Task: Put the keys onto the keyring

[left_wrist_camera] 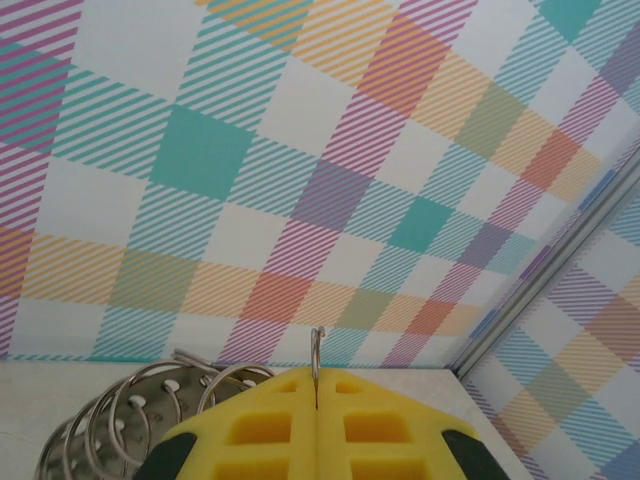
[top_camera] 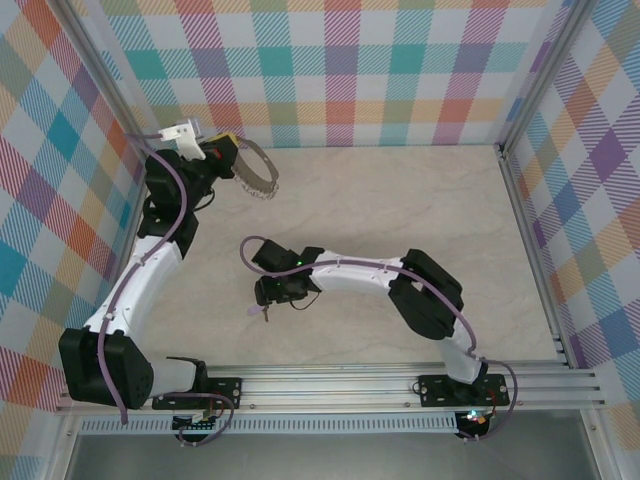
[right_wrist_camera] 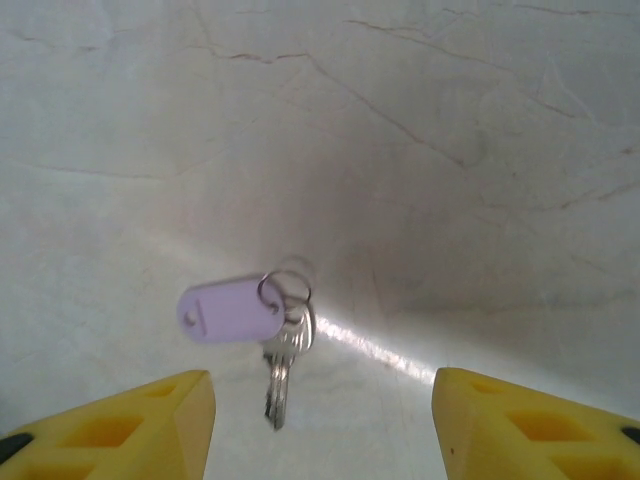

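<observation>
The keys (right_wrist_camera: 235, 313), a lilac tag and a small metal key, lie on the marble table (top_camera: 400, 210). The right gripper (right_wrist_camera: 320, 380) hangs over the keys with its yellow fingers spread wide either side, touching nothing. Well apart from the keys, toward the back-left corner, the left gripper (left_wrist_camera: 317, 390) is pinched tight on a wire of the keyring (top_camera: 258, 172).

Plaid-walled cell, marble-look tabletop.
Pale cream tabletop (top_camera: 400, 200) with faint brown veining; soft glare streak (right_wrist_camera: 370, 350) across it in the right wrist view. Walls (top_camera: 350, 70) on three sides in pastel plaid: teal, orange, purple, white. Aluminium strip (top_camera: 533, 250) along the right wall's foot. Slotted aluminium rail (top_camera: 340, 385) along the near edge.
</observation>
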